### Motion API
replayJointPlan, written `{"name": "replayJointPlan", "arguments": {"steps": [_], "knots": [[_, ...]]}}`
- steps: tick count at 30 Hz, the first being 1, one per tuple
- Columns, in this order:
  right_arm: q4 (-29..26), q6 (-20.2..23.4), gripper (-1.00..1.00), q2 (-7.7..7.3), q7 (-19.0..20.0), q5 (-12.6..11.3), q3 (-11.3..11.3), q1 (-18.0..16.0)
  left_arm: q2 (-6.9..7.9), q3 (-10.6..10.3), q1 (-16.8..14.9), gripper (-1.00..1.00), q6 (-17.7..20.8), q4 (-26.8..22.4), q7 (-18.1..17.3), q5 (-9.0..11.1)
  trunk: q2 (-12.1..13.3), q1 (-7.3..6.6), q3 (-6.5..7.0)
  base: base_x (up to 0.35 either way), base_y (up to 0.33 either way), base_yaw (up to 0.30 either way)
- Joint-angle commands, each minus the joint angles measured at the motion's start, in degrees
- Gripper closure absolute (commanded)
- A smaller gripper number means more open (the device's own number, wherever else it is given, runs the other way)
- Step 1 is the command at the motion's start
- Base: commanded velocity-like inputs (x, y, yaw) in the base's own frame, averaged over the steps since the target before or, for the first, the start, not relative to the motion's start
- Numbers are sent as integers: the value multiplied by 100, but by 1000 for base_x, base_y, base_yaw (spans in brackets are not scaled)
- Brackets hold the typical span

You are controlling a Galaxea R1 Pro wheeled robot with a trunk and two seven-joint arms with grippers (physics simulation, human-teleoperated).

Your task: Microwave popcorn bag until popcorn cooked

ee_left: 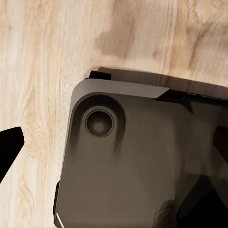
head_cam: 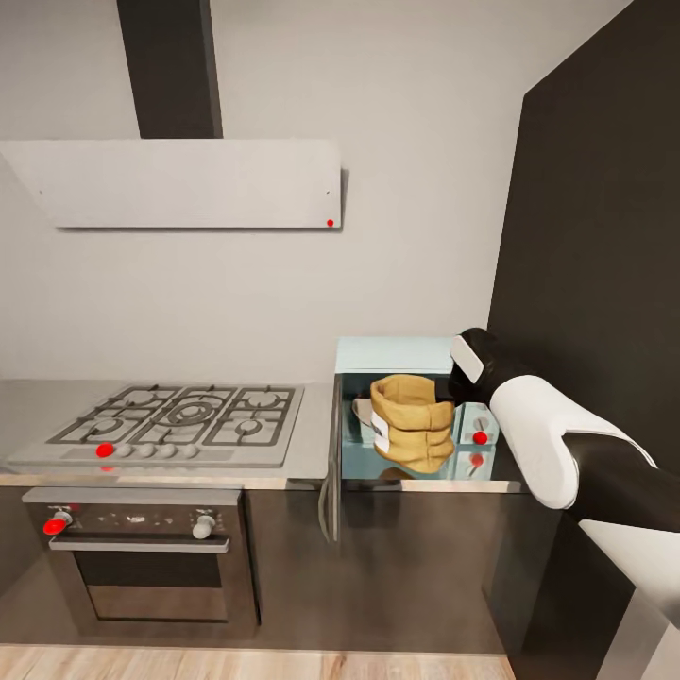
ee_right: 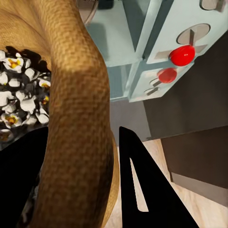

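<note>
Tan popcorn bag (head_cam: 412,422) sits at the mouth of the pale blue microwave (head_cam: 397,355), door (head_cam: 331,461) swung open, on the grey countertop (head_cam: 312,444) right of the gas hob (head_cam: 175,422). Right hand (ee_right: 90,161) grips the bag's rolled rim: one finger (ee_right: 147,190) outside the wall, the other inside. Whitish popcorn (ee_right: 19,99) visible inside the bag. Left hand: two dark fingertips, wide apart, over wood floor (ee_left: 42,57) and robot base (ee_left: 142,161); it's open.

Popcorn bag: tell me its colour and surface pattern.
The popcorn bag is tan-brown with a coarse woven weave, clearest in the right wrist view.
</note>
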Motion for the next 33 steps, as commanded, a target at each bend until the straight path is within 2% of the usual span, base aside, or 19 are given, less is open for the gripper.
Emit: {"name": "replayJointPlan", "arguments": {"steps": [1,7,33], "knots": [[-111,8,100,4,-63,-26,-62,-8,-2,18,-1,-100,-16,3,-1,28,-6,0,-7,0,0,0],[-111,8,100,9,-78,-20,-52,-7,-2,18,-5,-100,-16,3,-5,28,-6,0,-7,41,0,0],[-89,8,100,9,-61,-17,-58,-8,-2,10,-4,-100,-16,3,-2,28,-6,0,-7,164,0,0]]}}
